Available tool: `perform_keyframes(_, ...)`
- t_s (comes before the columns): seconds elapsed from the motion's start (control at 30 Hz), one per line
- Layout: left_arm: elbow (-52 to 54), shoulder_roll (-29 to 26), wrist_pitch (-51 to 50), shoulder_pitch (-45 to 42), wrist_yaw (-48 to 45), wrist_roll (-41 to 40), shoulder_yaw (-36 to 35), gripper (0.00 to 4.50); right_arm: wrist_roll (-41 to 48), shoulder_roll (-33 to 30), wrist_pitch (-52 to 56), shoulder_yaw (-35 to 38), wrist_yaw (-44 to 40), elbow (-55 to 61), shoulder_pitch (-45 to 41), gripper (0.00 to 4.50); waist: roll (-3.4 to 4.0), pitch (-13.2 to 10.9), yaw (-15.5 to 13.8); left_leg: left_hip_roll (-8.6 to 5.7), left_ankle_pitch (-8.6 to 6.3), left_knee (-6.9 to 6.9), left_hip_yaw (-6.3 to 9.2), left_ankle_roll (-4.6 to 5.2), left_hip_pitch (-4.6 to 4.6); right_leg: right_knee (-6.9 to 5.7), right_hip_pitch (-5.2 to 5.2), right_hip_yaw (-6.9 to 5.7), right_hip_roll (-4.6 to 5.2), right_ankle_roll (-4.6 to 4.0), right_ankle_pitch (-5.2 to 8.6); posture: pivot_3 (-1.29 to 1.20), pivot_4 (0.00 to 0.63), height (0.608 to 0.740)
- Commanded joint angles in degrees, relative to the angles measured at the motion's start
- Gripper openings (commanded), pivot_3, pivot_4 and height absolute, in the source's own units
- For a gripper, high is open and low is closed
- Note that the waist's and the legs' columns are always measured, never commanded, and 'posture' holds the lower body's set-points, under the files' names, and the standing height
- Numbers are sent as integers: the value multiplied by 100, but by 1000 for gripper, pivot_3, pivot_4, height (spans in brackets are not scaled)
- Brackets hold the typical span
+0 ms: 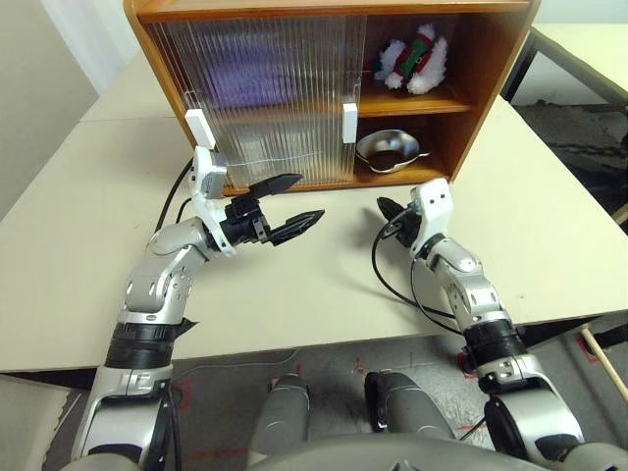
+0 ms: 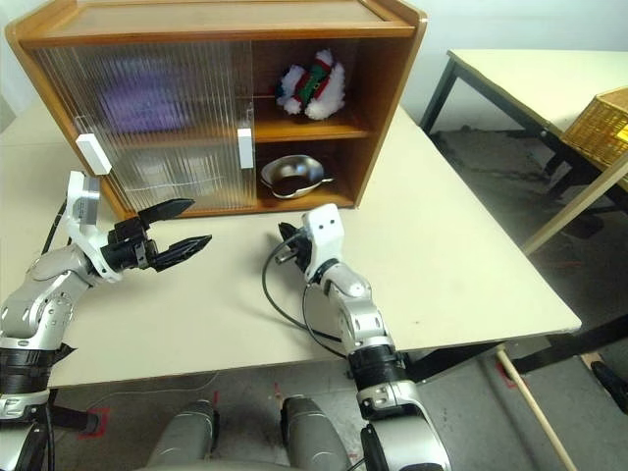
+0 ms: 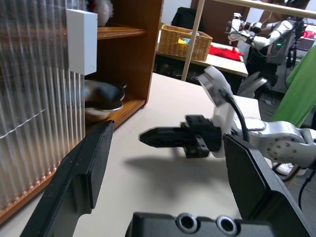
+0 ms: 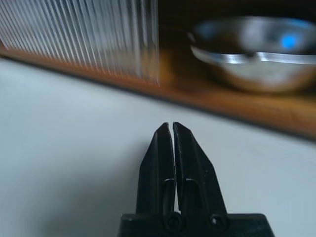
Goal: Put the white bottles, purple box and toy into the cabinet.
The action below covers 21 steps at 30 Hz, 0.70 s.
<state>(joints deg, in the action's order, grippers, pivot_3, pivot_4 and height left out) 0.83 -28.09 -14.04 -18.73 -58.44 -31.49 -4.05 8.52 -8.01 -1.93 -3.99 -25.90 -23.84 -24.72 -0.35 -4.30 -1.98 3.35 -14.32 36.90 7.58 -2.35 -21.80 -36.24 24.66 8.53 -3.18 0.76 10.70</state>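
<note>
A: While the left pincer (image 1: 287, 207) is hovering spread wide over the worktop (image 1: 549, 245) just in front of the cabinet (image 1: 471, 59), what is it waiting for?

B: It is holding nothing. I judge it is standing ready near the white handle (image 1: 199, 128) of the ribbed sliding doors (image 1: 265, 93), which are covering the cabinet's left half. A purple blur behind the ribbing is probably the purple box (image 1: 240, 74). The white bottles I cannot make out behind that glass, and nothing is lying loose on the worktop.

A: And further right?

B: A second white handle (image 1: 349, 123) is sitting at the door's inner edge. Past it, the toy (image 1: 414, 59) is lying on the upper shelf in the open right half, and a steel bowl (image 1: 391, 150) is sitting on the lower shelf.

A: The right pincer (image 4: 171, 129)?

B: It is pressed together and empty, pointing level across the worktop toward the cabinet's lower shelf, near the door's edge. Closed like that, it is likely on its way to the steel bowl, not to the door.

A: The surroundings?

B: The worktop is pale and matte, with the cabinet sitting toward its far edge. Beyond the right edge, another table is carrying a wicker basket (image 2: 599, 123) over a grey floor.
</note>
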Motion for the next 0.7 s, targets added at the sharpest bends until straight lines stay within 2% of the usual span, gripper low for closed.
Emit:
perform_keyframes(0.03,51,-20,29,78,25,51,-18,4500,-89,53,-171,11,-54,-481,-223,48,0,0,-35,0,0,0,0,0,0,0,0,0,0,0,0,113,101,740)
perform_keyframes(0.47,218,-32,9,232,128,14,-59,4500,-105,58,-923,387,-101,-2799,-1751,48,0,-1,-126,4,-2,-10,-2,-2,-11,1,18,4,3,-36,-16,136,105,740)
perform_keyframes(0.7,229,-62,12,261,134,2,-86,4500,-156,6,-1205,550,-82,-3573,-2225,48,-1,-1,-146,10,-4,-13,-2,-6,-13,2,22,6,4,-49,-17,144,107,740)
